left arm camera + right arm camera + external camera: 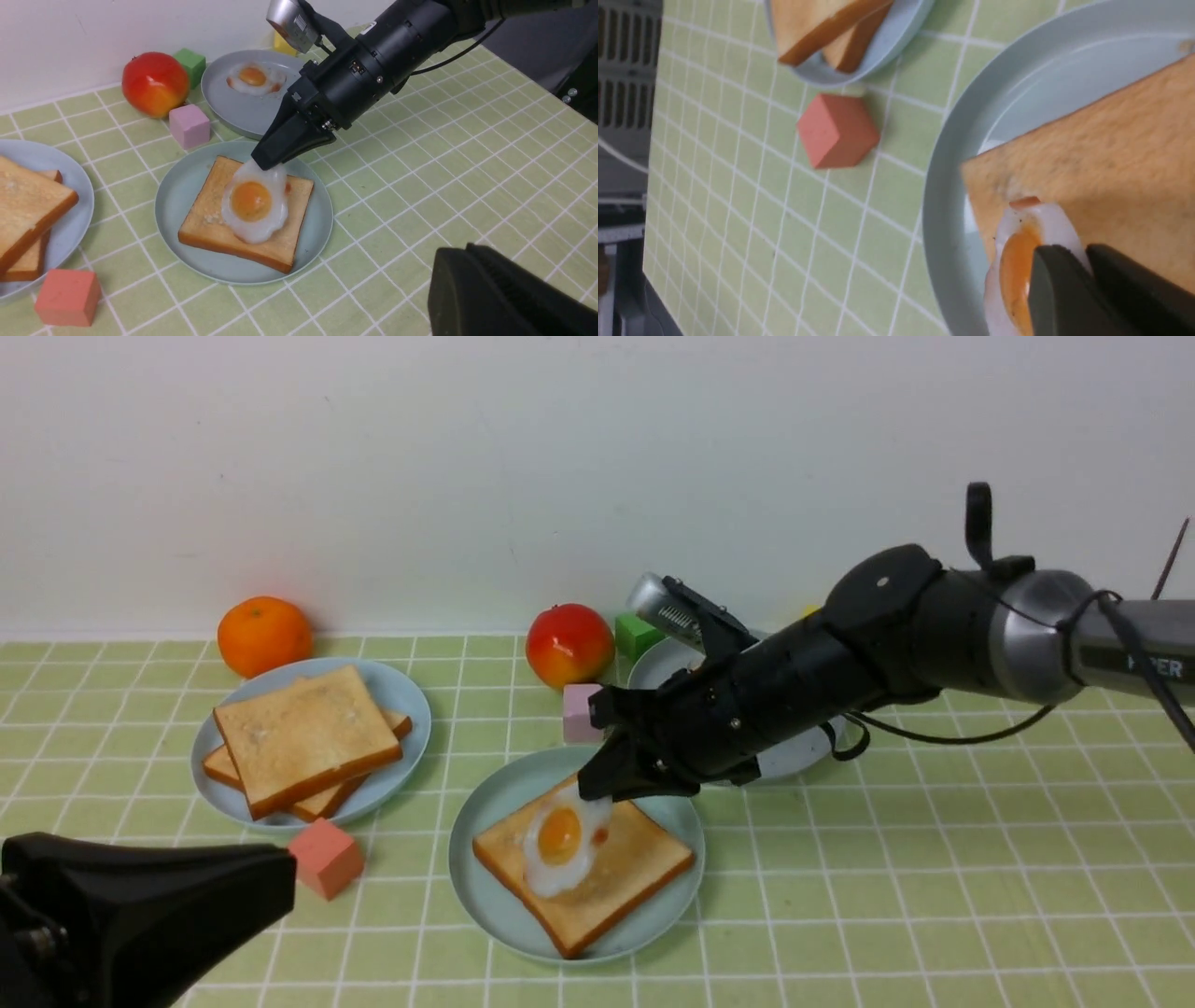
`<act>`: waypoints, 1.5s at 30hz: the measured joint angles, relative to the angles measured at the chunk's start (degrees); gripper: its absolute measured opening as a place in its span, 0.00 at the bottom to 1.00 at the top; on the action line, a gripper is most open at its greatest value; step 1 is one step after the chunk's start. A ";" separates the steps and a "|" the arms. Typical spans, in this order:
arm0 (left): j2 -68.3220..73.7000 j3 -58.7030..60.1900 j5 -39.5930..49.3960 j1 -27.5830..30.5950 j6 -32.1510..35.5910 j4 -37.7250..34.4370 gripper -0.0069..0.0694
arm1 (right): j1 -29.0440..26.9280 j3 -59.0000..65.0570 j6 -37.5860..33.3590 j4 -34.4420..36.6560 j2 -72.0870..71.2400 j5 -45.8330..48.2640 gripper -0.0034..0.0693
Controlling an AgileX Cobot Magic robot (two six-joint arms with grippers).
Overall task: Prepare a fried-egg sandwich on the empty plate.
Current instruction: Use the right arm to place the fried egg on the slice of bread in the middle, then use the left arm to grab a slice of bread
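The pale mint plate (485, 803) sits at the table's middle and holds one golden toast slice (635, 868). A white fried egg with orange yolk (560, 849) lies on that toast, with its far edge lifted. My right gripper (597, 789) is shut on that far edge. The left wrist view shows the egg (254, 205), the toast (205, 224) and the right gripper (261, 161); the right wrist view shows the egg (1013, 261) between the jaws. No slice covers the egg. My left gripper (285, 887) is shut and empty at the front left, and its tip shows in its own wrist view (448, 254).
A grey-blue plate (411, 709) at the left holds two stacked toast slices (308, 737). Another plate (224, 102) behind holds a second egg (252, 77). Around them are an orange (264, 635), an apple (569, 644), and green (637, 635), pink (581, 712) and red (325, 859) cubes.
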 joint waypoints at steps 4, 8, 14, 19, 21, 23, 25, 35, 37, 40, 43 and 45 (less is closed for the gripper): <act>0.00 0.00 1.21 0.00 0.00 0.00 0.11 | -0.47 0.00 1.34 0.06 0.79 -0.33 0.16; 0.00 0.00 1.67 0.00 0.00 0.00 0.12 | -0.47 0.00 3.76 -2.85 1.23 0.36 0.25; 0.00 0.00 2.38 0.00 0.00 0.00 0.13 | -2.52 0.00 4.94 -10.89 0.90 2.77 0.50; 0.61 0.00 7.39 0.00 -1.66 -0.15 0.14 | -8.29 0.00 9.09 -21.51 -5.92 8.22 0.67; 1.22 0.00 8.39 0.00 -2.44 -0.15 0.14 | -9.15 0.00 9.64 -23.49 -8.13 9.45 0.66; 3.94 0.00 10.06 0.00 -4.23 -0.15 0.14 | -10.17 0.00 11.01 -28.56 -14.41 12.83 0.61; 7.15 0.00 10.35 0.00 -4.89 0.07 0.14 | -10.17 0.00 12.90 -32.51 -20.23 16.32 0.52; 28.95 -1.65 6.45 1.34 -4.74 4.54 0.07 | -5.21 1.95 19.11 -40.22 -45.56 24.14 0.06; 32.04 -4.10 6.16 4.67 -1.40 2.78 0.07 | -3.62 4.58 19.24 -40.22 -50.11 24.07 0.05; 35.24 -8.84 6.14 13.12 8.52 -4.30 0.07 | -1.87 10.04 19.05 -40.28 -56.70 22.65 0.05; 39.15 -13.53 7.40 23.18 23.97 -15.87 0.07 | -1.17 16.93 15.02 -40.28 -63.02 19.38 0.05; 40.75 -14.84 7.88 26.37 29.14 -19.64 0.07 | -1.12 19.69 13.11 -40.28 -65.07 18.18 0.05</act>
